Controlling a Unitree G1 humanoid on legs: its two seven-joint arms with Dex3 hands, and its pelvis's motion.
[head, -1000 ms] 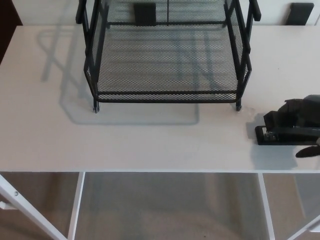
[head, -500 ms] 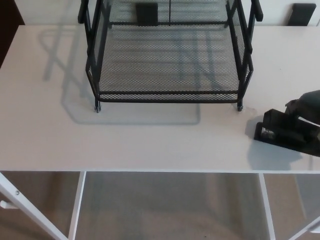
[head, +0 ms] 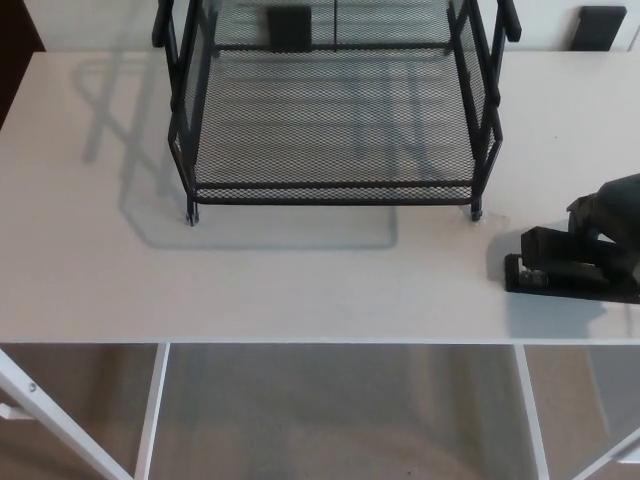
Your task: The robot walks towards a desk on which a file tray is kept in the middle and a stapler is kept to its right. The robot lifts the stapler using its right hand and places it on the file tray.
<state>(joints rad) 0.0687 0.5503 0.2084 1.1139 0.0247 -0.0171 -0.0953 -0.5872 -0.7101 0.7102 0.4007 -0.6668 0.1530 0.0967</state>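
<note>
Stapler (head: 558,272) sits flat on the tabletop (head: 300,285), far right, close to the front edge and partly cut off by the picture's right border. Its long axis runs roughly parallel w/ that front edge, and the end you can see points left. Right hand (head: 612,212) comes in from the right edge and lies over the stapler's rear/top, touching it or v. nearly so. You can't tell from this view whether it has actually closed on the stapler or only rests there, since most of it is out of frame and it's black on black. Left hand isn't in view, so the right is the only one near the job, which suits the task. Tray (head: 335,190) stands mid-tabletop and further back, wire mesh w/ a low front rim and taller side frames, and its bottom shelf shows nothing on it. From the stapler the tray is left and away from you, w/ its front right foot the nearest part. So the coming move, as I read it, is to confirm the grip, lift straight up, then carry left and back. You'll prob. want to go in over the low front rim, not across the right side frame, which is the likeliest snag. Placing isn't done yet.
</note>
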